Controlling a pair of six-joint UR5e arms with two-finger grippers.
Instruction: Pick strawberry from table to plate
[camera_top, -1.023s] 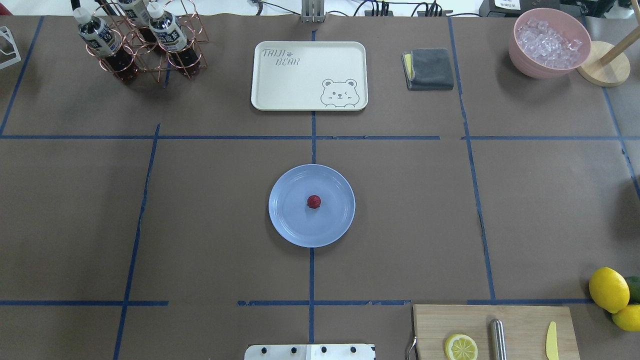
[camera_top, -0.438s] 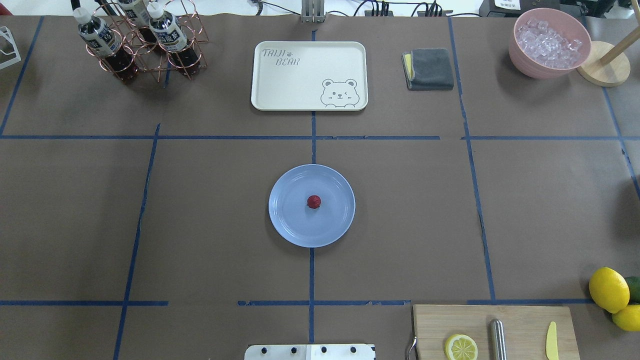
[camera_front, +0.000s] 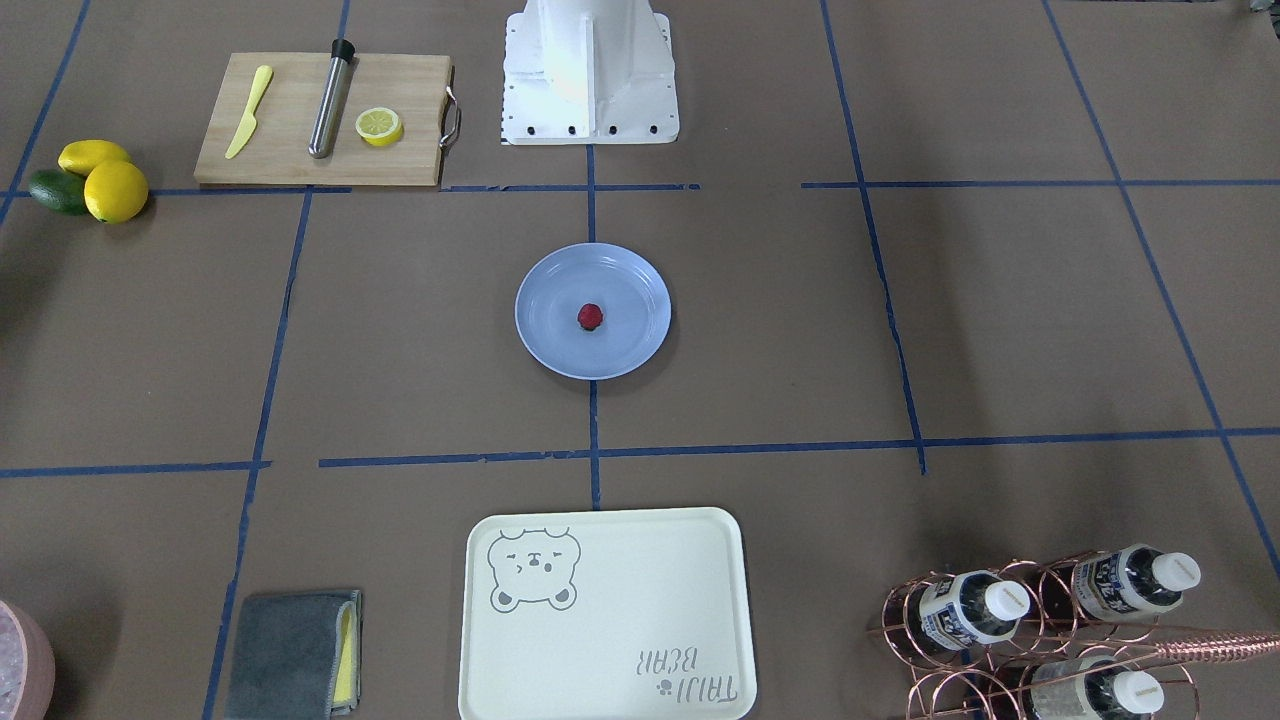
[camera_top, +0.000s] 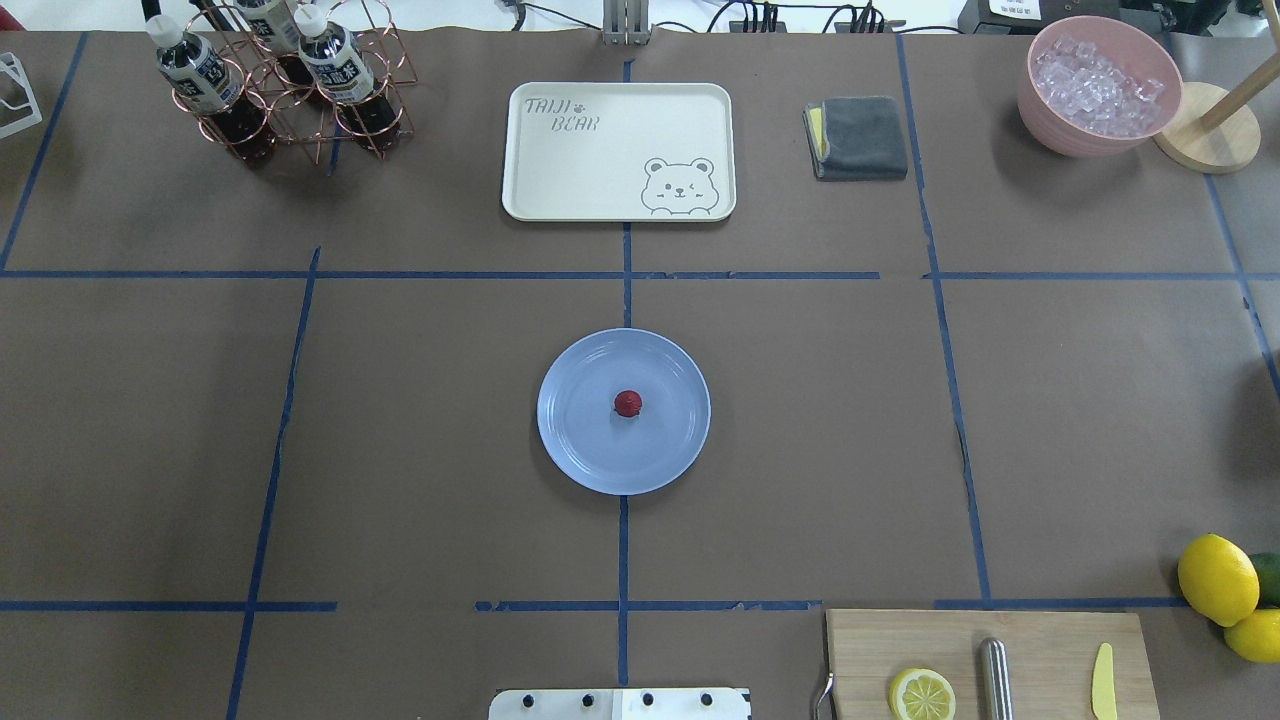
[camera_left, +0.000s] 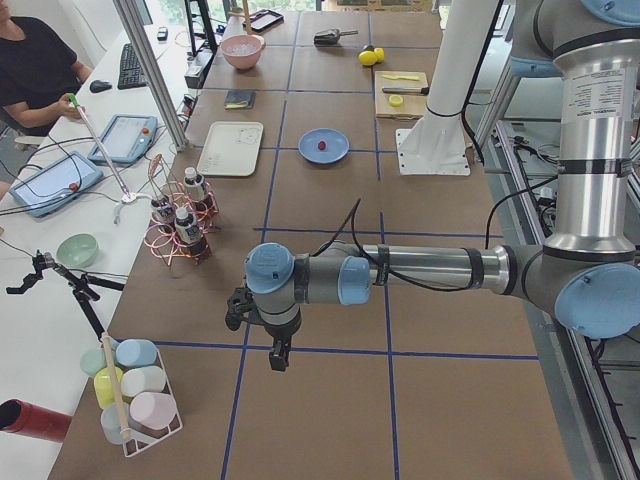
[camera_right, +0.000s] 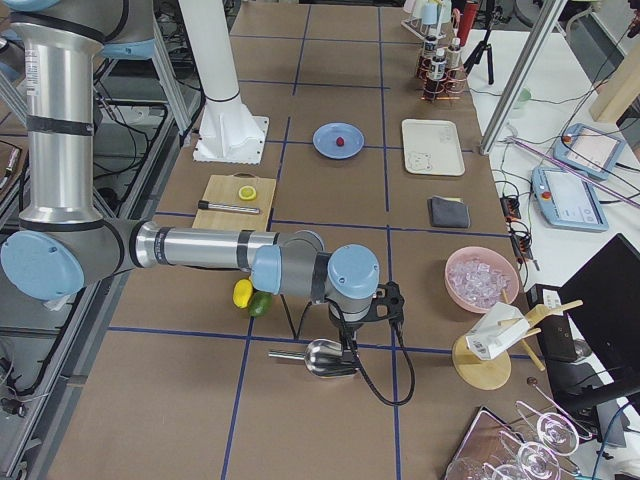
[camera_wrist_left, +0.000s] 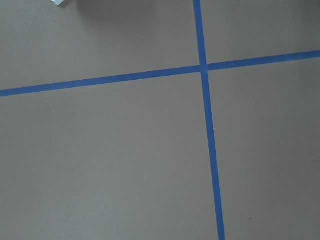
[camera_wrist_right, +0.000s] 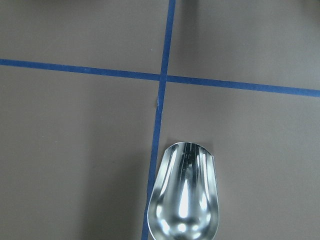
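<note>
The strawberry (camera_top: 628, 403) (camera_front: 590, 317) is a small dark-red berry lying in the middle of the light-blue plate (camera_top: 580, 445) (camera_front: 545, 340), which sits at the centre of the brown table (camera_top: 400, 450). No gripper appears in the overhead or front-facing views. In the exterior left view my left gripper (camera_left: 277, 355) hangs over the table's near end, far from the plate (camera_left: 310, 152). My right gripper (camera_right: 350, 345), seen in the exterior right view, hovers above a metal scoop (camera_right: 325, 356). I cannot tell whether either is open or shut.
A cream bear tray (camera_top: 618, 150), a copper bottle rack (camera_top: 290, 90), a grey cloth (camera_top: 860, 138) and a pink bowl of ice (camera_top: 1100, 85) line the far side. A cutting board (camera_top: 1040, 640) and lemons (camera_top: 1218, 580) are near right. The scoop (camera_wrist_right: 185, 200) lies under my right wrist.
</note>
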